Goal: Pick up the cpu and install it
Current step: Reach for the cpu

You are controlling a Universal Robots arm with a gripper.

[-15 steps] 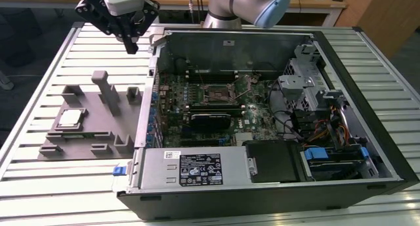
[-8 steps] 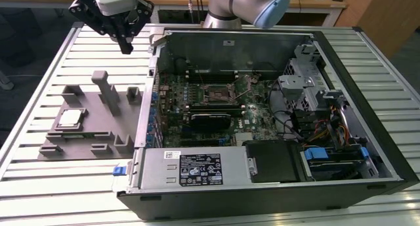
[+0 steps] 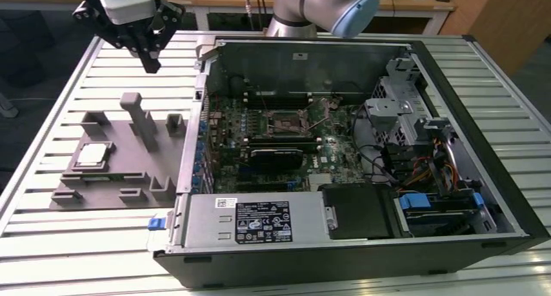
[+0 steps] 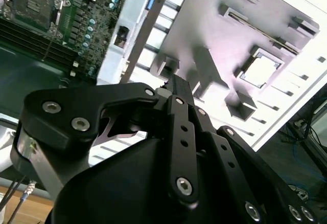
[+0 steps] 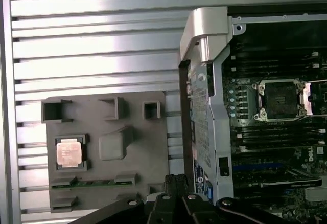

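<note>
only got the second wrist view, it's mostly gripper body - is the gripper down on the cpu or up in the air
Observer: Up in the air. In the exterior view the gripper hangs well above the table and the grey holder, touching nothing.
Operator: where's the cpu then
Observer: In the first wrist view the cpu lies flat, silver top up, in a square recess of the grey holder, on the side away from the computer case.
Operator: socket free?
Observer: The socket shows a dark centre with no chip in it.

Arm point(image 3: 311, 9) high, gripper point(image 3: 151, 65) pointing down, fingers point(image 4: 180, 98) together, empty.
</note>
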